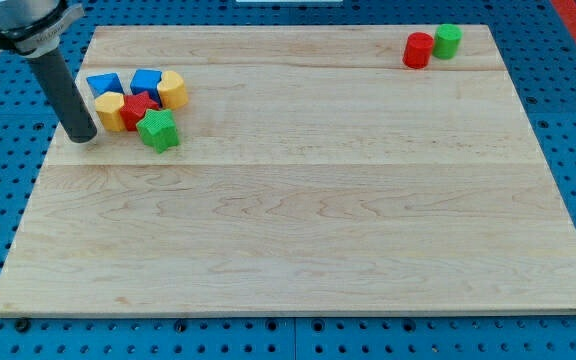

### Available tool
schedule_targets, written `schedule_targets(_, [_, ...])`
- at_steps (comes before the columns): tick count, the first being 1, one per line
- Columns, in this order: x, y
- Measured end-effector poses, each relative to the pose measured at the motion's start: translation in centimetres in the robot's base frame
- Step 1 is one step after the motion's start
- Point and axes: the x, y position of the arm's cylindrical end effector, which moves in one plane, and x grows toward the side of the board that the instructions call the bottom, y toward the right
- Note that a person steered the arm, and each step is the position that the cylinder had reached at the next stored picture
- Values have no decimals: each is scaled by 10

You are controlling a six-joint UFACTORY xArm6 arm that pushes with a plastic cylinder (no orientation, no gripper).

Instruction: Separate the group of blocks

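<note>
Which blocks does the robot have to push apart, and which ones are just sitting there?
For the job, the bunch at the view's top left:
blue block
second blue block
yellow block
second yellow block
red star block
green star block
my tip, just left of the bunch

Just sitting there, top right:
red cylinder
green cylinder

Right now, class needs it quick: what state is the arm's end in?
No jaws: my tip holds nothing, resting on the board just left of the yellow block.
</note>
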Motion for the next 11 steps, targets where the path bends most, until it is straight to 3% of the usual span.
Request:
schedule_targets(3, [-56,-17])
schedule_targets(11, [-35,116])
